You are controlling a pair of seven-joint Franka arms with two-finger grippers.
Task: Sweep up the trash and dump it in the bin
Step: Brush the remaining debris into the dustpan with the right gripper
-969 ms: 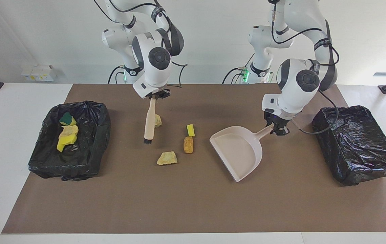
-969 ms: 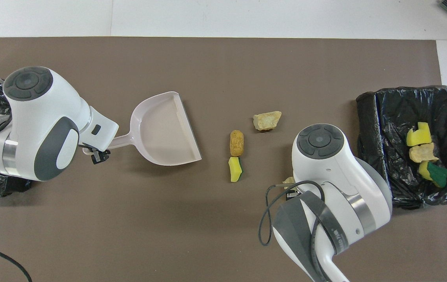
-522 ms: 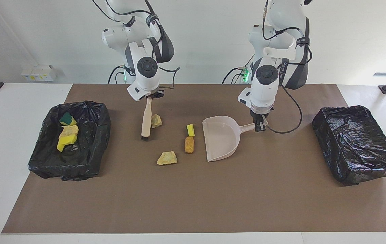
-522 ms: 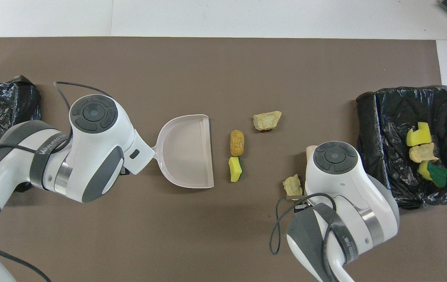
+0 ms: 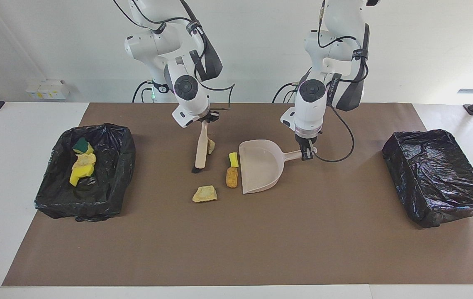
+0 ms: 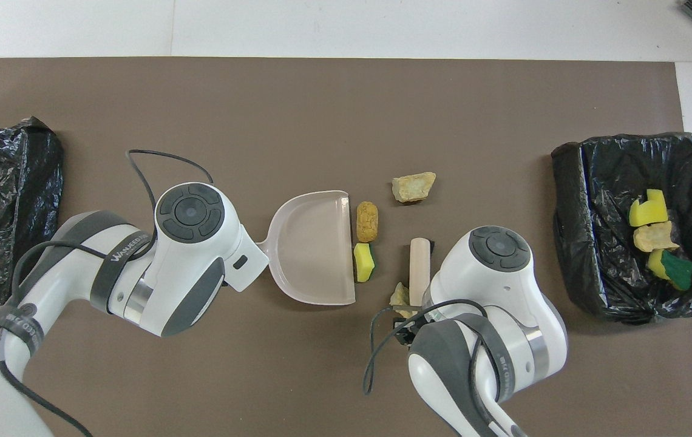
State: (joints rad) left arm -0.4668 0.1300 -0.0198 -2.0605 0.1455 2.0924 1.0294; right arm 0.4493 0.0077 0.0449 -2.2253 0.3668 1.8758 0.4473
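My left gripper [image 5: 307, 154] is shut on the handle of the beige dustpan [image 5: 259, 166], which lies flat on the mat. Its open lip touches a yellow sponge bit [image 5: 233, 159] and an orange-brown lump [image 5: 231, 177]. My right gripper [image 5: 205, 119] is shut on the beige brush [image 5: 200, 147], bristles down on the mat. A pale chunk [image 5: 210, 146] lies against the brush handle. A beige chunk [image 5: 205, 194] lies alone, farther from the robots. In the overhead view the dustpan [image 6: 315, 249], lump [image 6: 366, 221] and brush handle [image 6: 419, 261] show.
A black-lined bin [image 5: 108, 166] at the right arm's end holds yellow and beige scraps [image 5: 82, 166] and a green-topped wedge [image 5: 81, 145]. A second black-lined bin [image 5: 437, 176] stands at the left arm's end. Brown mat [image 5: 236, 249] covers the table.
The left arm slid the dustpan toward the right arm's end, up against the yellow bit and lump. The right arm moved the brush toward the dustpan, and the pale chunk moved with it.
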